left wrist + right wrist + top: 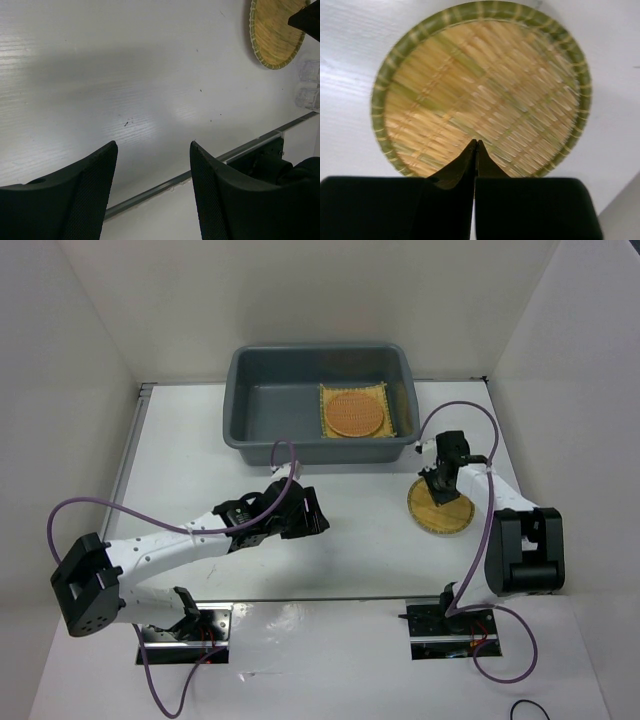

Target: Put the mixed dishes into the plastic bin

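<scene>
The dark grey plastic bin (pixel 236 405) stands at the back of the table. Inside, on its right half, a square yellow slatted mat (pixel 398 424) lies flat with an orange-brown round disc (pixel 354 412) on top. A paler yellow round disc (pixel 447 517) lies on the table right of centre; it also shows in the right wrist view (pixel 485 75) and at the top right of the left wrist view (pixel 272 32). My right gripper (pixel 476 142) is shut, its tips together over this disc's middle, nothing between them. My left gripper (pixel 153 145) hangs open over bare table, left of centre (pixel 318 520).
White walls close in the table on the left, back and right. A metal rail (pixel 200 172) runs along the near edge, with both arm mounts on its near side. The right arm's body (pixel 525 550) sits just right of the pale disc. Purple cables loop above both arms.
</scene>
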Robot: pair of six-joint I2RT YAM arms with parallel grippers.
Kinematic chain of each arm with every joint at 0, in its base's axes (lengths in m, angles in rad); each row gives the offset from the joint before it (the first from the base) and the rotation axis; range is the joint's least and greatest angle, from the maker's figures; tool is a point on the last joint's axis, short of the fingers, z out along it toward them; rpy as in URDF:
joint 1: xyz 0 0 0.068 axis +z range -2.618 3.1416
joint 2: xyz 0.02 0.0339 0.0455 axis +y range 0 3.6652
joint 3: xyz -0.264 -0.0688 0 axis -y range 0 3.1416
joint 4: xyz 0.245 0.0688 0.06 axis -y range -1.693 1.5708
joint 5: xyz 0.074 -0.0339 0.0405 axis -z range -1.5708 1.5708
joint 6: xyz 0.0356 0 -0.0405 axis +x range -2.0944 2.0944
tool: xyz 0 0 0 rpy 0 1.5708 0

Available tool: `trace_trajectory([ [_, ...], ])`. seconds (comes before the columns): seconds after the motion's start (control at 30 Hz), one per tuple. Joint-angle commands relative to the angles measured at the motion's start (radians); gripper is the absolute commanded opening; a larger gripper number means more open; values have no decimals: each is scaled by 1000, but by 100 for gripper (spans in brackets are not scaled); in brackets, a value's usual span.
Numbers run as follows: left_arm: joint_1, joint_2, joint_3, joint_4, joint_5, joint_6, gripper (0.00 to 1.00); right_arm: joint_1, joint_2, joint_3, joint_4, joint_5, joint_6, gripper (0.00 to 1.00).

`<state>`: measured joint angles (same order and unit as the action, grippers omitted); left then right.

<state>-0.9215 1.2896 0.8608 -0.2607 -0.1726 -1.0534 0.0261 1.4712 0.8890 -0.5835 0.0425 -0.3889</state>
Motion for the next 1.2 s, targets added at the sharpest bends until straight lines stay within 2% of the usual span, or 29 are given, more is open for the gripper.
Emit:
trace_trajectory([
  [0.0,0,4,6,32,10,-5,67,3,15,-9,59,140,44,0],
  [0.23,0,4,6,32,19,-5,66,3,115,2,48,172,53,0],
  [0.33,0,4,6,32,19,4,66,3,115,2,37,122,30,0],
  [0.37,0,4,6,32,19,4,66,3,115,2,28,96,21,0],
  [0.4,0,13,6,32,19,4,66,3,132,13,4,23,-2,6],
  [0.47,0,23,6,32,19,4,66,3,152,27,-25,-44,-22,9],
  [0.6,9,51,6,43,38,4,66,3,172,50,-101,-198,-95,9],
  [0.77,9,112,-46,239,125,-29,66,23,111,68,-182,-352,-212,11],
  [0.87,9,264,-28,363,223,-40,66,34,100,68,-203,-386,-251,11],
  [0.9,9,298,-2,392,248,-40,66,34,100,68,-214,-386,-251,11],
  [0.93,9,325,19,393,257,-49,61,34,89,77,-214,-395,-251,11],
  [0.97,18,356,41,377,257,-49,49,34,74,77,-214,-385,-240,11],
  [1.0,30,356,53,377,245,-49,48,34,64,77,-197,-366,-220,11],
  [1.07,41,338,35,417,245,-63,49,34,46,58,-107,-187,-115,5],
  [1.17,55,338,35,437,263,-63,50,34,37,39,-50,-51,-58,0],
])
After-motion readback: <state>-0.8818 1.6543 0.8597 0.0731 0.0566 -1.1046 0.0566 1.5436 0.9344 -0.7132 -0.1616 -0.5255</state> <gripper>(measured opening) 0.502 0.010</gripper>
